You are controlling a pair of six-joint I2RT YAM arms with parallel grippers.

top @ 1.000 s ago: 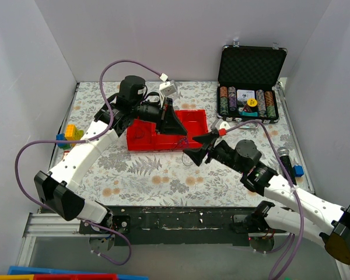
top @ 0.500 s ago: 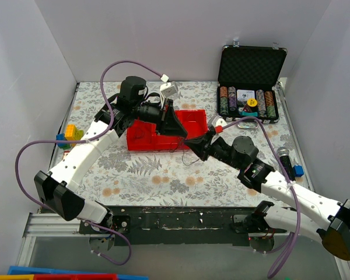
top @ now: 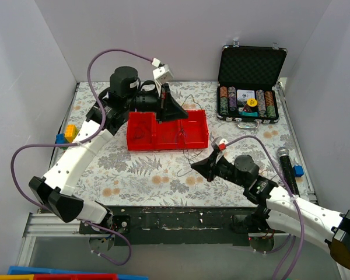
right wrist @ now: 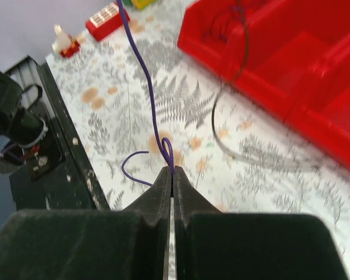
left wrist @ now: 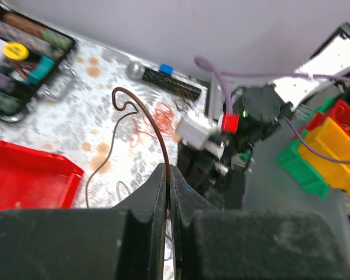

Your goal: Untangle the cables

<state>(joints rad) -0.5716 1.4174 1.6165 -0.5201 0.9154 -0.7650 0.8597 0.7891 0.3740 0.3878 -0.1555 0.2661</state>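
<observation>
The cables show as thin strands trailing from the red bin [top: 166,131] down to the table [top: 185,153]. My left gripper [top: 174,111] hangs above the bin, shut on a brown wire [left wrist: 154,125] that curls up out of its tips [left wrist: 168,175]. Red-orange loops [left wrist: 163,116] and a dark strand [left wrist: 96,169] lie on the table near the microphone. Nearer the front edge, my right gripper [top: 193,166] is shut on a purple wire [right wrist: 141,64], pinched in a small loop at its tips [right wrist: 171,174]. A dark wire [right wrist: 221,105] runs over the bin's rim.
An open black case of poker chips [top: 249,99] stands at the back right. A microphone [top: 286,163] and a small blue block [top: 298,171] lie at the right edge. Coloured toy blocks [top: 70,133] sit at the left edge.
My right gripper has shut on the purple wire and drawn back toward the near edge. The left gripper has lifted and moved back with the brown wire, uncovering the bin.
</observation>
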